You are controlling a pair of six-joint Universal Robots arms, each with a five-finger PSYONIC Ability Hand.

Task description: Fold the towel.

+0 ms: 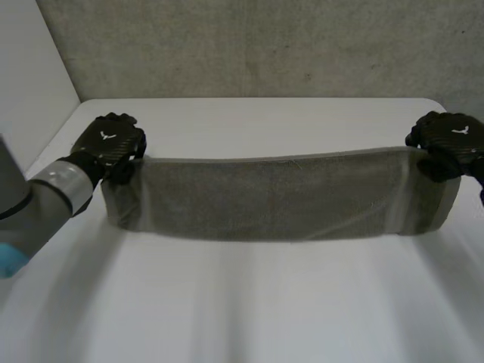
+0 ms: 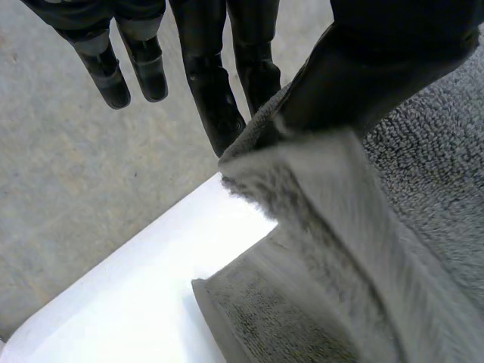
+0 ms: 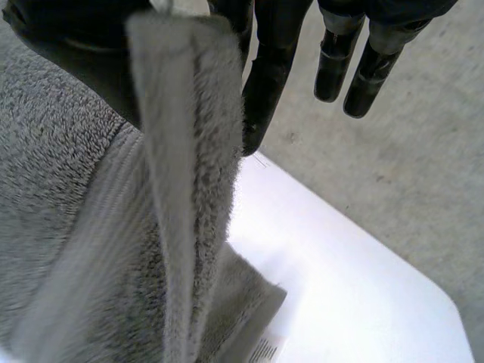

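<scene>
A grey-green towel is stretched across the white table as a long band, its upper edge lifted and its lower part resting on the table. My left hand pinches the towel's left upper corner between thumb and fingers. At the opposite end, my right hand pinches the right upper corner the same way, thumb against fingers. In each wrist view the towel hangs from the hand down to the table.
A grey speckled wall stands behind the table's far edge. A white side wall rises at the left. A small label shows at the towel's end under my right hand.
</scene>
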